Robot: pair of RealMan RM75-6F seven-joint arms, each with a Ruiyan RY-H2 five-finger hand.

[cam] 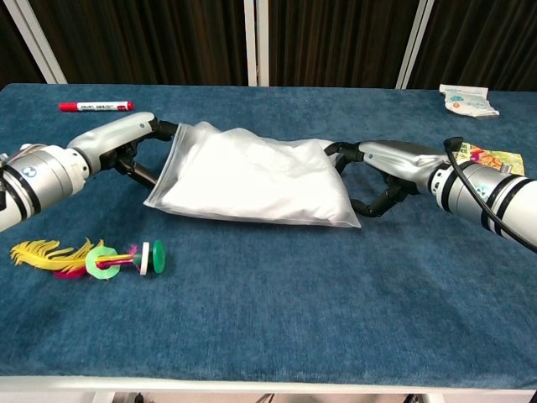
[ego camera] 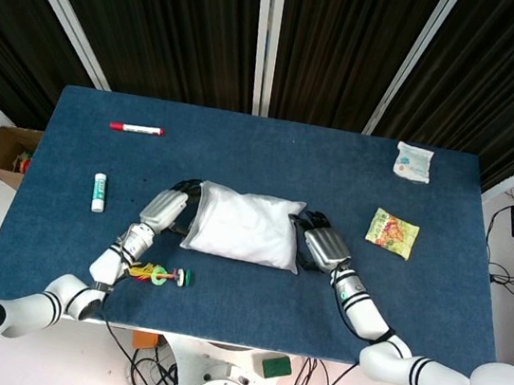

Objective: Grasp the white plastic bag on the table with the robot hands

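The white plastic bag [ego camera: 242,227] [cam: 252,176] lies puffed up in the middle of the blue table [ego camera: 272,156]. My left hand [ego camera: 166,210] [cam: 126,144] is at its left edge, with fingers over and under the raised rim, gripping it. My right hand [ego camera: 320,244] [cam: 384,170] is at the bag's right edge. Its fingers curl over the top corner and its thumb sits by the lower corner, holding that end. The bag is bunched between the two hands.
A feather toy [ego camera: 157,274] [cam: 88,256] lies near the front left, close to my left forearm. A white tube [ego camera: 99,191] and red marker [ego camera: 136,127] [cam: 95,107] lie at the left. A snack packet [ego camera: 393,233] and white packet [ego camera: 413,162] lie at the right.
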